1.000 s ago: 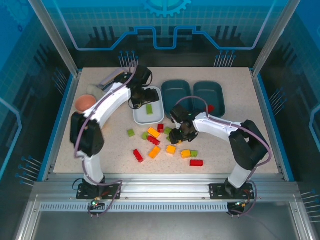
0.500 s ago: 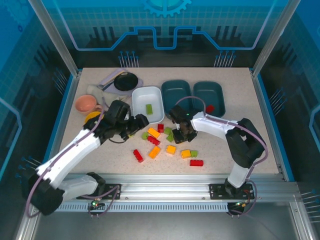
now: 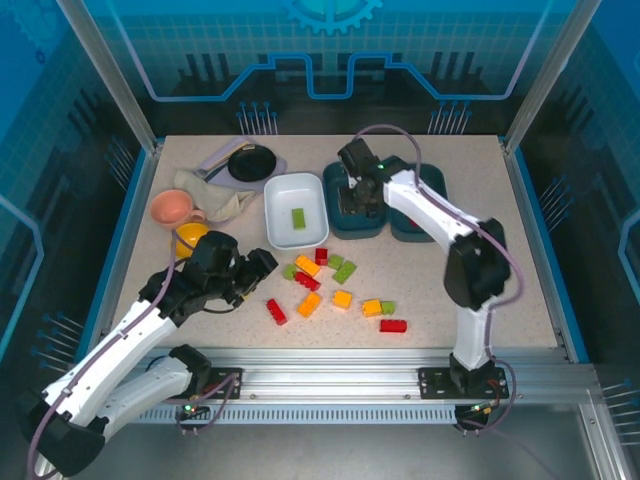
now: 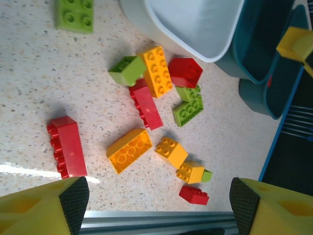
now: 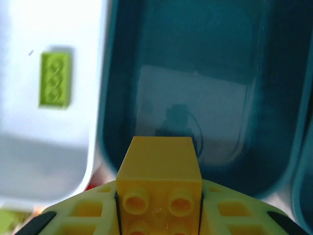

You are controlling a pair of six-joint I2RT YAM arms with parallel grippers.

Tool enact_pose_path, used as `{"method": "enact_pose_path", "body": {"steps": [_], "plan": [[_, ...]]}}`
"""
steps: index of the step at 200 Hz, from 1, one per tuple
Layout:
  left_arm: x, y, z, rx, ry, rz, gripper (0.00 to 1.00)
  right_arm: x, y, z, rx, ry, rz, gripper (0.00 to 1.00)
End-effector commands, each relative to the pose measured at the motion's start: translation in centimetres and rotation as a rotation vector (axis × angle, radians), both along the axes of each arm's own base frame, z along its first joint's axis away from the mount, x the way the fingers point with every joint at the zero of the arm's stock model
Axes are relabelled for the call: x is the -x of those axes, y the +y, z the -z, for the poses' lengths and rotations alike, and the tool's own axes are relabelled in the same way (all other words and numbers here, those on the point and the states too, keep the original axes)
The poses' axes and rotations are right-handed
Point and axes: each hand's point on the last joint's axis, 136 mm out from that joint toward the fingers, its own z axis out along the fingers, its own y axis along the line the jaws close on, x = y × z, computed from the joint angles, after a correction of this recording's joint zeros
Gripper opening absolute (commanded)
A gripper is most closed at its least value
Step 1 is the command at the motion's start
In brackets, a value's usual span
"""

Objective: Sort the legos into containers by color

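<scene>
The right pincer point(image 3: 354, 192) has swung from the loose legos point(image 3: 320, 285) to upper centre, gripping an orange-yellow brick point(image 5: 159, 171) over a seemingly empty teal tray point(image 5: 195, 98). The left pincer point(image 4: 157, 200), wide, has retreated lower left.

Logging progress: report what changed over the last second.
The right gripper left the pile, shut on a yellow brick, and swung away over the left teal tray. The left gripper, open, withdrew from the white tray to the pile's near left. Trays and the rest of the pile stayed put.
</scene>
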Motion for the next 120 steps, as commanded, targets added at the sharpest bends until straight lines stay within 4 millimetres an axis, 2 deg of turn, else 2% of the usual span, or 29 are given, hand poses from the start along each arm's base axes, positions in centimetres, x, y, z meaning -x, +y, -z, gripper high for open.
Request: {"method": "enact_pose_path", "body": {"steps": [1,28,32,35,43,57,86,90,96,120], "plan": [[0.1,1.2,1.6,-0.054,0.053,-0.056,0.79,-2.1,-1.2,3.1,0.047,0.097,0.034,0.3],[0.1,1.1,2.6,-0.046,0.094,-0.059,0.77,-4.5,-1.3,5.8,0.041,0.151,0.067,0.33],[0.0,1.2,2.7,-0.045,0.096,-0.062,0.77,-4.8,-1.1,5.6,0.031,0.149,0.064,0.35],[0.0,1.3,2.7,-0.044,0.099,-0.064,0.77,-4.9,-1.1,6.6,0.036,0.168,0.064,0.36],[0.0,1.4,2.9,-0.044,0.109,-0.068,0.76,-5.2,-0.9,7.0,0.036,0.179,0.06,0.41],[0.2,2.0,3.2,-0.042,0.135,-0.086,0.75,-5.6,-0.7,6.8,0.038,0.18,0.048,0.5],[-0.5,3.1,3.7,-0.026,0.159,-0.111,0.74,-5.5,0.2,3.1,-0.004,0.11,0.013,0.62],[-0.7,3.2,3.7,-0.023,0.164,-0.118,0.74,-5.3,0.3,1.4,-0.016,0.079,0.009,0.62],[-1.0,3.4,4.0,-0.022,0.176,-0.12,0.74,-5.0,0.4,0.2,-0.024,0.054,0.002,0.62],[-3.1,4.2,5.0,-0.035,0.217,-0.121,0.72,-1.8,1.7,-3.9,-0.078,-0.048,-0.063,0.62]]}}
